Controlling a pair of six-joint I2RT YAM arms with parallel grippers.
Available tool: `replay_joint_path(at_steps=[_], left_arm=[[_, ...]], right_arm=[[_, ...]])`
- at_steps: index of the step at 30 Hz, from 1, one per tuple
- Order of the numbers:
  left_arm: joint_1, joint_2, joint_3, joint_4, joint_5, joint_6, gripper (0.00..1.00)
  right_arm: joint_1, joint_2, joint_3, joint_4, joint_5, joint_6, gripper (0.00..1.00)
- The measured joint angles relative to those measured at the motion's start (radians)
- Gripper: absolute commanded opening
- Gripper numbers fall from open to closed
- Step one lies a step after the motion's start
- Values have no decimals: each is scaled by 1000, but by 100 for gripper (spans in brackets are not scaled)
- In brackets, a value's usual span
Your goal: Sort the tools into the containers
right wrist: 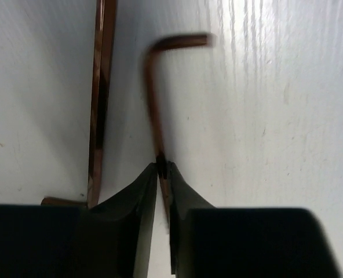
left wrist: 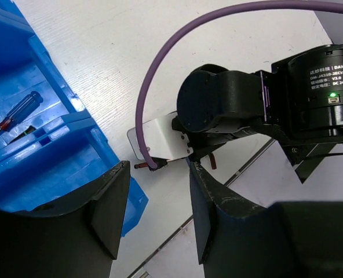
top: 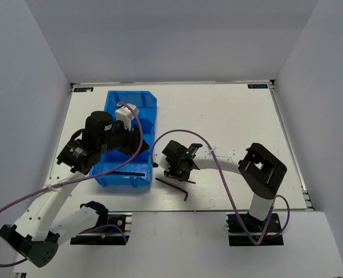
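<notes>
My right gripper [right wrist: 161,169] is shut on the shaft of a thin dark L-shaped hex key [right wrist: 153,98] that lies on the white table, its short arm pointing right. A thicker hex key [right wrist: 99,98] lies just left of it. In the top view the right gripper [top: 175,170] is low beside the blue bin [top: 145,104], with the thicker hex key [top: 172,185] in front of it. My left gripper [left wrist: 157,214] is open and empty above the bin's right edge [left wrist: 96,145]. A red-and-blue screwdriver [left wrist: 18,116] lies in one compartment. The green-handled screwdrivers are out of view.
Another hex key [top: 125,172] lies in the bin's front compartment. The left arm [top: 96,145] covers much of the bin. The right arm's purple cable [top: 218,168] loops over the table. The table's front edge [top: 189,211] is close in front of the hex keys.
</notes>
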Motion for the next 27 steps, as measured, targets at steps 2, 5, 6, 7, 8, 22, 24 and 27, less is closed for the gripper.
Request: replay_joint_path(at_steps=[2,5,6,7,8,22,24,27], left_arm=[[0,-5,1,-2,0,0,56],[0,-12,2,-3,0,0,56],[0,-13,2,-3,0,0,56],[0,-14,2,-3,0,0,56],[0,-14,3,-3,0,0,56],[0,-15,3,-3,2,-14,56],[0,-18,3,-2,3,-14,56],[0,-19,8,-2,6,-14,56]], right_arm=[[0,5,3,17,-1,9,6],[-2,11,9,21,-3,16,0],[-3,13,10,21,-3,19,0],[-5,14,12,21,-4,22,0],[-8,15,14,21,-4,25,0],[-127,-32,23,-11,-47,-45,0],[-134,-45,46,-29,-74,-50,0],[-131,-47,104,-50,-140,-56,0]])
